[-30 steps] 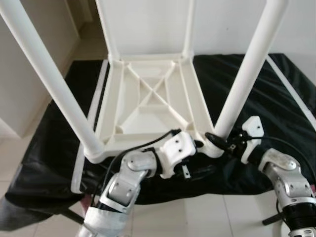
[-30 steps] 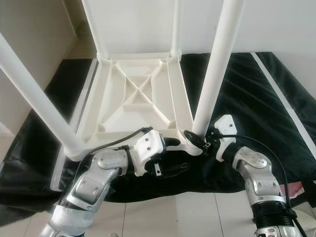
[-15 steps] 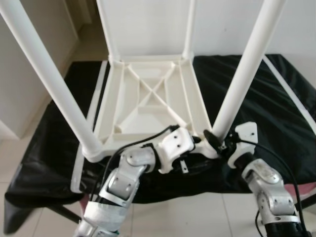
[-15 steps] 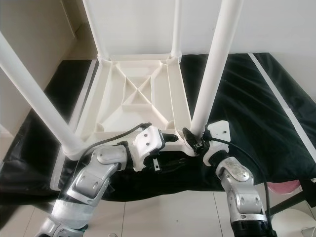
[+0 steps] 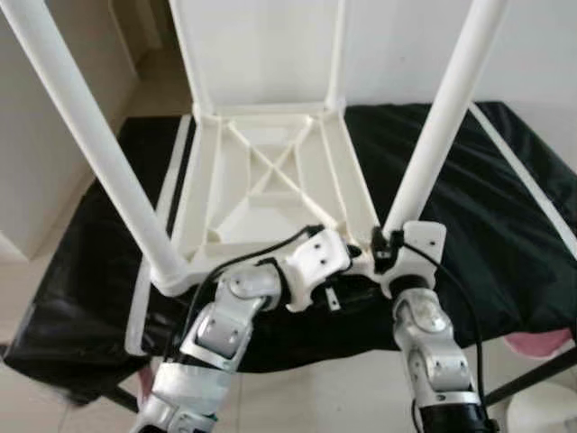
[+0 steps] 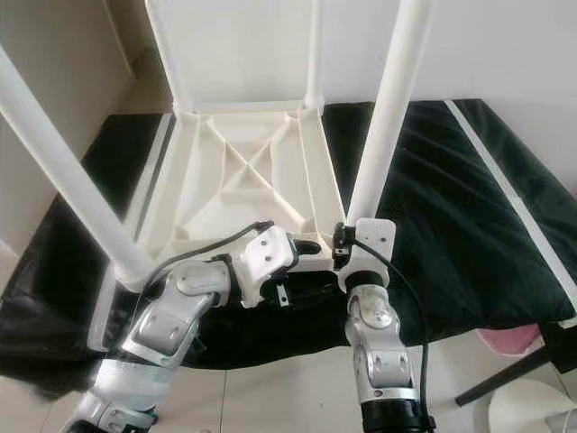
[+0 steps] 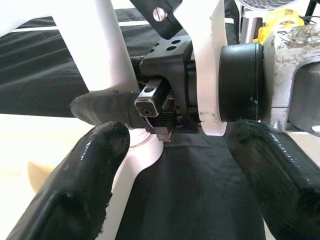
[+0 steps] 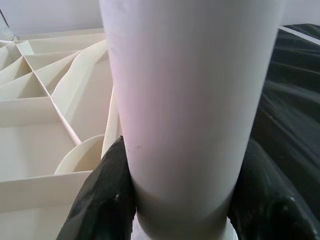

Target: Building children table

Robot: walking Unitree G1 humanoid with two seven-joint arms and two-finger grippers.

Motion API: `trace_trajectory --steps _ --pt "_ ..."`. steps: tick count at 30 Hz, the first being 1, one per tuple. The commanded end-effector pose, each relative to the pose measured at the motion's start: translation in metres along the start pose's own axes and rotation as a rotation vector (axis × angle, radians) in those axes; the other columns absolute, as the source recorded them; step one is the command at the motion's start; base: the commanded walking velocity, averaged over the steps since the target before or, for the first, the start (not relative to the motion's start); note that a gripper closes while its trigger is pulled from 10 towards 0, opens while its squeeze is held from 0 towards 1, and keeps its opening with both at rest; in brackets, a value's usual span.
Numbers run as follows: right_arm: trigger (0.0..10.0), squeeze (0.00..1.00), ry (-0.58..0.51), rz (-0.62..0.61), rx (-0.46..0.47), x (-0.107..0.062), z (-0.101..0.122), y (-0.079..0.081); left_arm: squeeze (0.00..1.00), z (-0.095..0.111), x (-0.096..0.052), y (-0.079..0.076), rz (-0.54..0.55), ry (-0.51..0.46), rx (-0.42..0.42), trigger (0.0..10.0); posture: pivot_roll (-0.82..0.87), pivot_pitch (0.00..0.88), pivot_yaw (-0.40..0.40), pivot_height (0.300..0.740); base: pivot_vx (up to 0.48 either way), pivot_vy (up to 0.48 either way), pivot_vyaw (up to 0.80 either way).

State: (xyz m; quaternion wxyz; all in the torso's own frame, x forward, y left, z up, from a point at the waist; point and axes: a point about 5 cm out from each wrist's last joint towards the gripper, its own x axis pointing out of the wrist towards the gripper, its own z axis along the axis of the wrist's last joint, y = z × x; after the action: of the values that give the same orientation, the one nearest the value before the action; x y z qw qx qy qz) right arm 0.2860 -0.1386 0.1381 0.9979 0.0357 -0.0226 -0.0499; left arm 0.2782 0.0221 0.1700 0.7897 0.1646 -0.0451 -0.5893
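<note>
A white plastic children's table [image 5: 270, 180] lies upside down on a black cloth [image 5: 505, 234], its round legs pointing up. My right gripper [image 5: 388, 248] is shut on the base of the near right leg [image 5: 433, 135]; in the right wrist view the black fingers [image 8: 100, 200] press both sides of that leg [image 8: 190, 100]. My left gripper [image 5: 352, 271] is open at the table's near right corner, just left of the right gripper. Its two black fingers [image 7: 75, 185] stand wide apart, the corner socket [image 7: 140, 155] touching one. The near left leg [image 5: 90, 153] stands free.
Two far legs [image 5: 335, 54] rise by the white wall. The cloth-covered surface ends just before me, with tiled floor [image 5: 315, 397] below. A pink item [image 5: 541, 343], a black stand leg [image 5: 532, 379] and a white object [image 5: 541, 415] sit at the lower right.
My right arm has swung left around the near right leg, from its right side to directly in front, still holding its base. The left gripper has stayed at the corner.
</note>
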Motion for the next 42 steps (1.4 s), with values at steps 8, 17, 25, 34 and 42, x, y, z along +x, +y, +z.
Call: trace_trajectory --steps 8,17,25,34,42 --pt "10.0 1.00 0.034 0.019 0.018 -0.008 -0.012 -0.005 0.00 -0.003 0.000 0.010 0.197 0.002 0.001 10.0 -0.10 0.035 0.012 0.740 0.000 0.000 0.00" --pt "10.0 1.00 -0.086 0.049 -0.057 -0.012 0.002 -0.009 0.00 -0.010 -0.007 0.018 0.301 0.020 -0.010 10.0 -0.09 0.045 0.012 0.740 0.000 0.000 0.00" --pt "10.0 0.00 -0.189 0.075 -0.017 -0.008 0.024 -0.003 0.00 -0.019 -0.022 0.034 0.379 0.062 0.000 10.0 -0.08 0.048 0.014 0.740 0.000 0.000 0.00" --pt "10.0 0.00 -0.317 0.107 0.004 0.000 0.062 0.008 0.00 -0.022 -0.046 0.060 0.410 0.115 0.045 10.0 -0.08 0.038 0.021 0.740 0.000 0.000 0.00" --pt "10.0 0.00 -0.409 0.103 0.013 0.004 0.090 0.010 0.00 -0.026 -0.070 0.070 0.440 0.133 0.056 10.0 -0.07 0.034 0.025 0.740 0.000 0.000 0.00"
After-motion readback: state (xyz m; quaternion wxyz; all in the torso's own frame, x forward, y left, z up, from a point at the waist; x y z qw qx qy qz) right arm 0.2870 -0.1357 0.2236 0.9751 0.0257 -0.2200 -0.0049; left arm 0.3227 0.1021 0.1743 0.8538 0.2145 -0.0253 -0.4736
